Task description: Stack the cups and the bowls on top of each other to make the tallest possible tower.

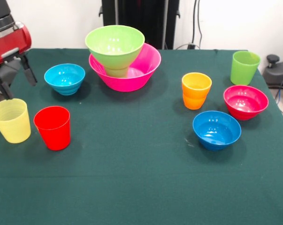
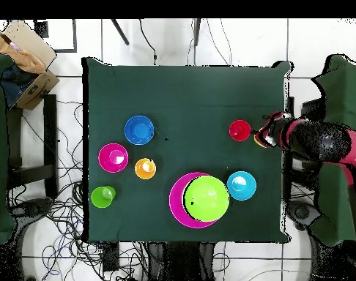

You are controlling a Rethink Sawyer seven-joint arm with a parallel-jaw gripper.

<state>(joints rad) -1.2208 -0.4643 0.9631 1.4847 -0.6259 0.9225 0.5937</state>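
Observation:
The tower stands at the back middle: a large pink bowl (image 1: pixel 146 65) holds a small green cup (image 1: pixel 116 71), and a lime green bowl (image 1: pixel 114 43) sits on that cup. The red cup (image 1: pixel 53 127) stands on the cloth at the front left, apart from the tower. The pale yellow cup (image 1: pixel 11 120) stands beside it. My gripper (image 1: pixel 15 78) hangs open and empty just behind and above the yellow cup. In the overhead view the gripper (image 2: pixel 267 136) is at the table's right edge, next to the red cup (image 2: pixel 239 130), and covers the yellow cup.
A light blue bowl (image 1: pixel 65 78) sits left of the tower. On the right stand an orange cup (image 1: pixel 196 90), a taller lime green cup (image 1: pixel 245 67), a magenta bowl (image 1: pixel 245 101) and a darker blue bowl (image 1: pixel 217 129). Dark green cloth (image 1: pixel 132 178) covers the table.

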